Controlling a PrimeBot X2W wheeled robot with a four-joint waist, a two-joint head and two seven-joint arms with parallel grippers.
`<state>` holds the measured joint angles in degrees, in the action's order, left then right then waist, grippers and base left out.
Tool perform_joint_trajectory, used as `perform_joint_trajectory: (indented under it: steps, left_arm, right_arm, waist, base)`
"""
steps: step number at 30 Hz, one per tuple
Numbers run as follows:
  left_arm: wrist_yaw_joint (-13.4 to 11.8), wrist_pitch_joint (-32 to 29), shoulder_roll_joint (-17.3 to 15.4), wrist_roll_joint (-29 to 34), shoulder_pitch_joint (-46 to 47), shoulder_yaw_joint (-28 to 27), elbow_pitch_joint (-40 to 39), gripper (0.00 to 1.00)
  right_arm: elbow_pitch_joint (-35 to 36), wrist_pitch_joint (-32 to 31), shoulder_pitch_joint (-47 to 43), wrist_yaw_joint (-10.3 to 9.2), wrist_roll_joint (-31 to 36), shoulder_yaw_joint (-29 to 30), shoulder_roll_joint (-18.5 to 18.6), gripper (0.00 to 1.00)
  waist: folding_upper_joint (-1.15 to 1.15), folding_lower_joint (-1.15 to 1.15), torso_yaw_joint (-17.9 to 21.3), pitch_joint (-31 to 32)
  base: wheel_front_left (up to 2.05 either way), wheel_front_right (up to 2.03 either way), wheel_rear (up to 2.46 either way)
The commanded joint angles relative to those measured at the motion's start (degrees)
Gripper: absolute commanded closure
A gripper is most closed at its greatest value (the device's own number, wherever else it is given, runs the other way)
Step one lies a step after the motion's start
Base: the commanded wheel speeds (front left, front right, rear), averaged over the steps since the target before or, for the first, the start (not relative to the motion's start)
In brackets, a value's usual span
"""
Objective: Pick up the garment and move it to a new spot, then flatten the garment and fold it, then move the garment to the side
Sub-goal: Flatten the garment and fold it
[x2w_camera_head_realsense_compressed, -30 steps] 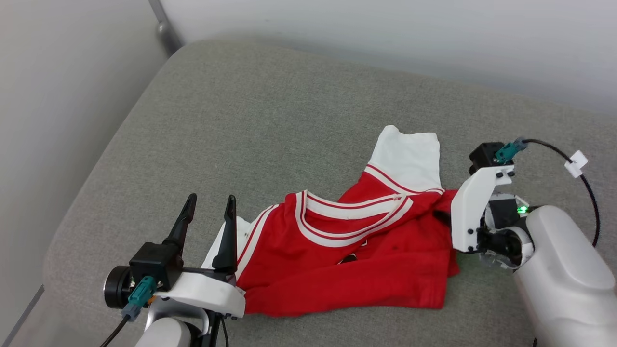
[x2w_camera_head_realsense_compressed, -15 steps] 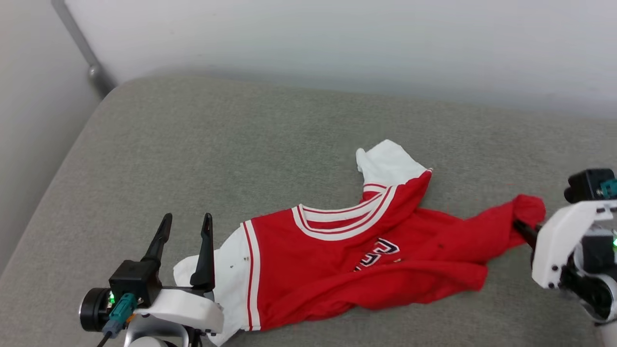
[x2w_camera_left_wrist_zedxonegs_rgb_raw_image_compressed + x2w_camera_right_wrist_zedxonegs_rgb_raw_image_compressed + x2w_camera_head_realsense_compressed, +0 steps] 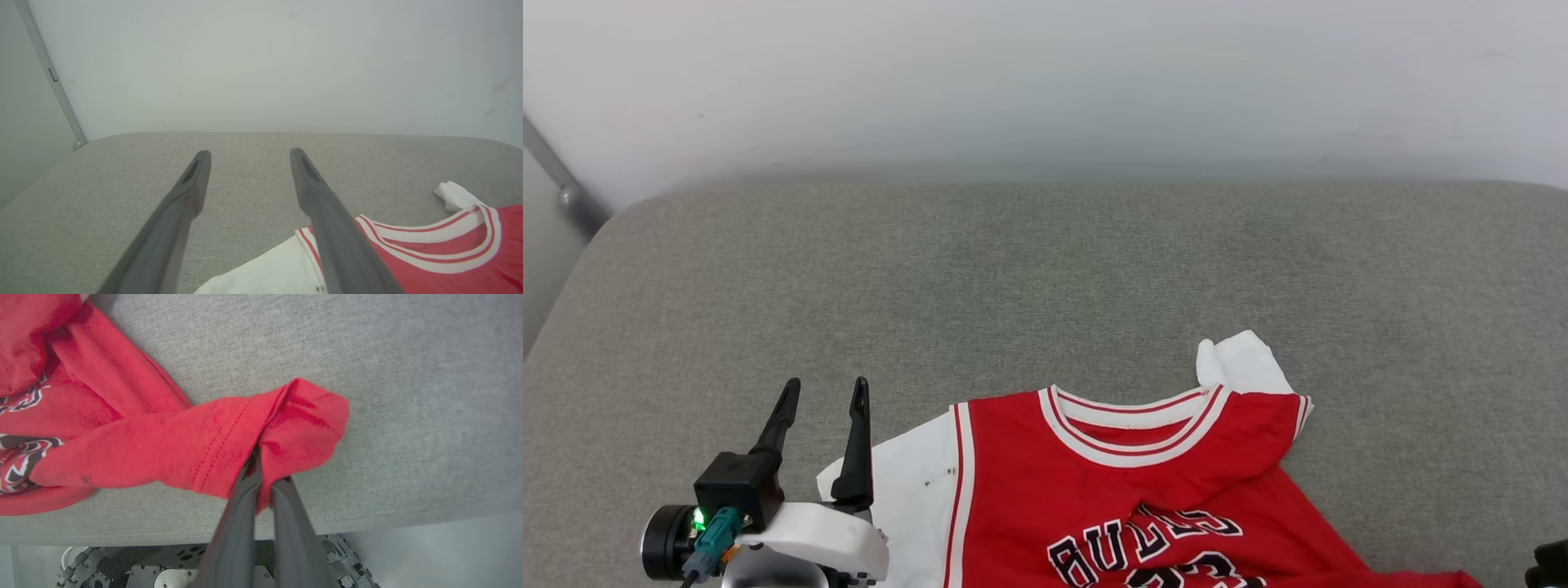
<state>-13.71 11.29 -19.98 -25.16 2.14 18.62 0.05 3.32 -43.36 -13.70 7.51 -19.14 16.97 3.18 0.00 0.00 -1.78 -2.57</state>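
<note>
Rightward of the left gripper (image 3: 826, 384), whose fingers stand spread and empty, the white sleeve (image 3: 907, 482) of the Bulls jersey (image 3: 1143, 490) lies just beside them on the grey cushion (image 3: 1013, 269); the right gripper (image 3: 264, 471) pinches the red hem opposite.

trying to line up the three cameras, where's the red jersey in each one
Head view: the garment lies bottom centre to right, collar up, cut off by the bottom edge.
Left wrist view: bottom right corner, beside the left gripper.
Right wrist view: left and centre, a red fold pinched in the right gripper.
Shared landmark: the grey cushion under it.
</note>
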Motion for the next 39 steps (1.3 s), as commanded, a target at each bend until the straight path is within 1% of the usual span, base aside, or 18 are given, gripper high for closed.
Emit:
perform_joint_trajectory:
  steps: [1, 5, 9, 12, 15, 18, 20, 24, 26, 29, 35, 39]
  left_arm:
    - [-0.29, 0.06, -0.39, -0.30, -0.80, -0.03, -0.18, 0.00]
    - [-0.52, -0.29, -0.58, -0.66, -1.38, -0.27, -0.50, 0.00]
    - [-0.81, -0.42, -0.71, -0.76, -1.63, -0.36, -0.76, 0.00]
    - [-0.76, -0.49, -0.65, -0.77, -0.79, -0.18, -0.99, 0.00]
    - [-0.36, -0.40, -0.59, -0.29, 0.79, 0.29, -1.12, 0.00]
    - [0.05, -0.20, -0.17, 0.08, 2.28, 0.93, -1.22, 0.00]
    - [0.56, 0.02, 0.06, 0.34, 3.62, 1.62, -1.17, 0.00]
    - [1.64, 0.72, 0.70, 1.01, 6.27, 2.53, -0.74, 0.00]
    - [1.96, 1.10, 1.16, 1.35, 7.62, 2.92, -0.49, 0.00]
    - [2.51, 1.69, 1.96, 1.72, 9.47, 3.48, 0.01, 0.00]
    - [3.61, 2.79, 3.74, 1.81, 12.18, 4.19, 1.85, 0.00]
    - [4.17, 3.37, 4.65, 1.81, 12.81, 4.15, 3.11, 0.00]
  right_arm:
    - [-0.04, 0.87, -0.33, -0.04, -0.06, 0.00, -0.30, 0.00]
    - [0.02, 8.52, 1.03, -0.04, -0.07, 0.28, -0.32, 0.00]
    - [-0.33, 16.41, 5.01, -0.03, 2.18, 1.27, -0.33, 0.00]
    - [-2.67, 19.33, 9.63, -0.04, 3.71, 1.58, -0.18, 0.00]
    - [-6.05, 19.73, 15.73, -0.03, 3.59, 0.74, 0.74, 0.00]
    - [-10.96, 17.08, 21.74, -0.04, 3.04, -0.59, 2.39, 0.00]
    - [-14.48, 13.88, 25.99, -0.04, 2.43, -1.67, 4.05, 0.00]
    - [-20.58, 5.86, 33.79, -0.03, 1.23, -5.12, 6.85, 0.00]
    - [-23.01, 1.70, 37.48, -0.04, 0.60, -6.25, 7.67, 0.00]
    - [-25.48, -3.41, 41.92, -0.04, 1.43, -8.36, 8.49, 0.00]
    - [-30.79, -9.06, 47.69, -0.04, 3.41, -11.19, 9.59, 0.00]
    - [-35.31, -11.68, 47.80, -0.04, 3.65, -12.13, 9.69, 0.00]
  waist:
    - [0.00, 0.00, 0.25, 0.09]
    - [0.00, 0.00, 1.10, 0.24]
    - [0.00, 0.00, 1.40, 0.24]
    - [0.00, 0.00, 1.25, -0.30]
    - [0.00, 0.00, 0.52, -1.57]
    - [0.00, 0.00, -0.72, -3.19]
    - [0.00, 0.00, -2.00, -4.49]
    - [0.00, 0.00, -4.46, -7.44]
    - [0.00, 0.00, -5.77, -9.01]
    - [0.00, 0.00, -7.49, -11.02]
    - [0.00, 0.00, -9.99, -14.07]
    - [0.00, 0.00, -10.84, -14.83]
  base:
    - [0.00, 0.00, 0.00]
    - [0.00, 0.00, 0.00]
    - [0.00, 0.00, 0.00]
    - [0.00, 0.00, 0.00]
    - [0.00, 0.00, 0.00]
    - [0.00, 0.00, 0.00]
    - [0.00, 0.00, 0.00]
    - [0.00, 0.00, 0.00]
    - [0.00, 0.00, 0.00]
    - [0.00, 0.00, 0.00]
    - [0.00, 0.00, 0.00]
    - [0.00, 0.00, 0.00]
